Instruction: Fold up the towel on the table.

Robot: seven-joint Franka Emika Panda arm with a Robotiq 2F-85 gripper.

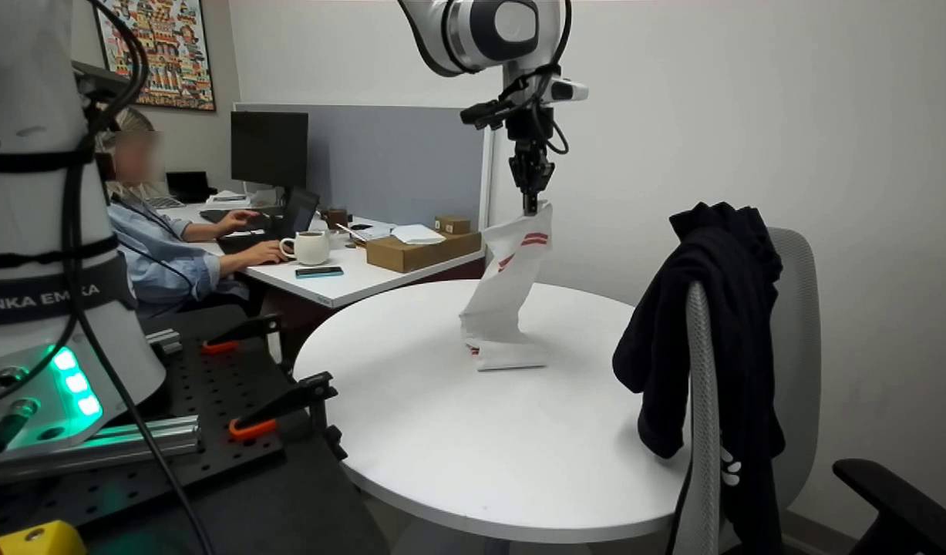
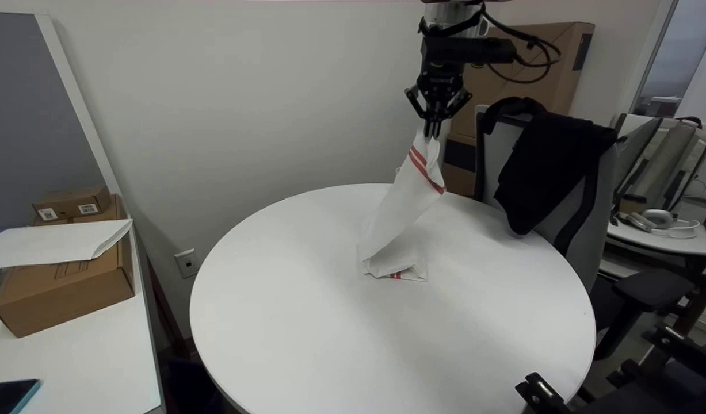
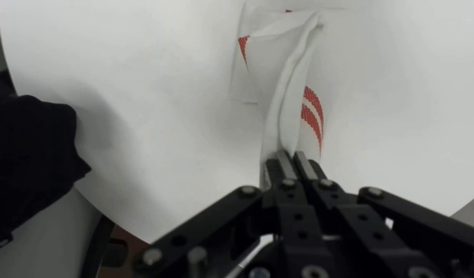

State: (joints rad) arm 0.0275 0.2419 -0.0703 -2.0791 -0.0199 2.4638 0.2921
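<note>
The towel [image 1: 507, 285] is white with red stripes near its edges. It hangs from my gripper [image 1: 530, 210] above the round white table [image 1: 442, 447]. Its lower end rests bent on the tabletop, with a red stripe showing there. In an exterior view the towel [image 2: 401, 207] slants up to the shut fingers of my gripper [image 2: 431, 131], over the far half of the table [image 2: 283, 322]. In the wrist view the fingertips of my gripper [image 3: 293, 158] pinch the gathered towel [image 3: 283, 77]. The cloth between the fingers is mostly hidden.
A black jacket [image 1: 719, 308] hangs over a grey chair [image 1: 796, 370] at the table's edge. A desk [image 1: 349, 281] with a cardboard box [image 1: 422, 250] and a mug [image 1: 311, 248] stands behind, where a person sits. Black clamps [image 1: 287, 405] are near the table edge by the robot base.
</note>
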